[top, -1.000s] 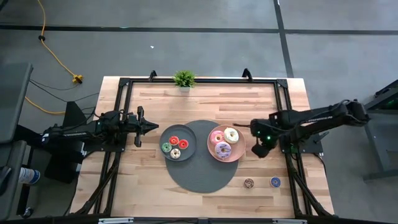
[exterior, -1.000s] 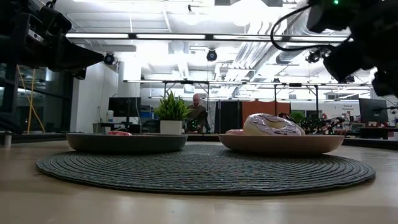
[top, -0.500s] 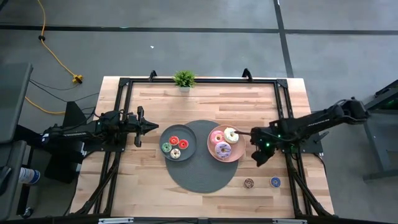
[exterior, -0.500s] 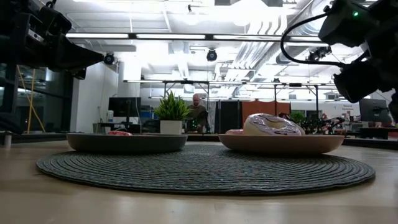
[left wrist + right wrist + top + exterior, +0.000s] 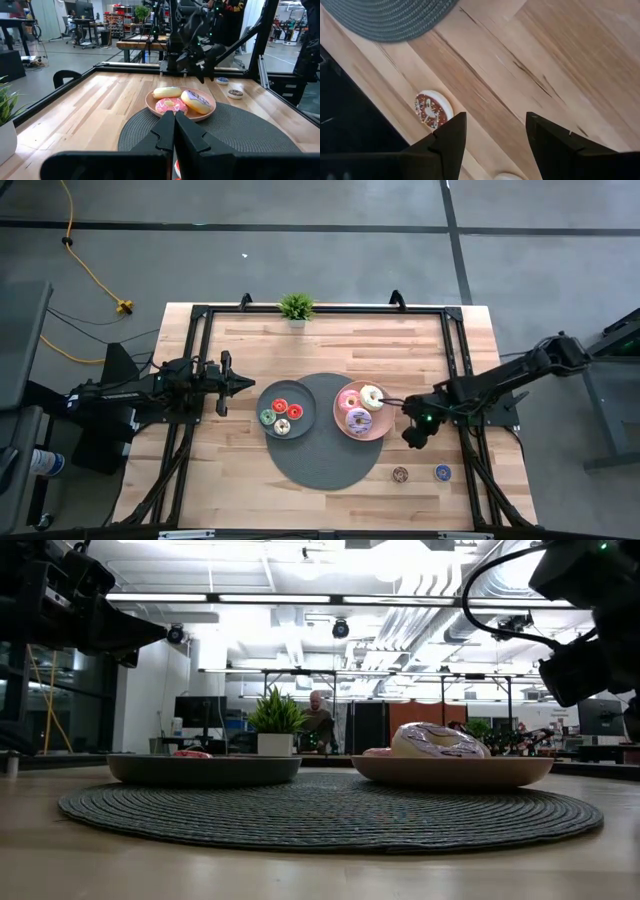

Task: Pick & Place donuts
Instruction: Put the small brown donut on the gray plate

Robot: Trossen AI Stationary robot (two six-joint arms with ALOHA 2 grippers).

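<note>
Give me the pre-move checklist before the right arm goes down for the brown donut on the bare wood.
1. Right hand open and empty: ok, its jaws stand apart with nothing between them.
2. Brown donut in sight of the right wrist camera: ok, lying flat on the wood, off the mat.
3. Hand centred over it: not ok, the donut sits to one side of the fingers.
4. Blue donut apart from the brown one: ok.
5. Room on the pink plate: cannot tell, three iced donuts already fill most of it.
6. Left hand out of the way: ok, shut, beside the grey plate.
</note>
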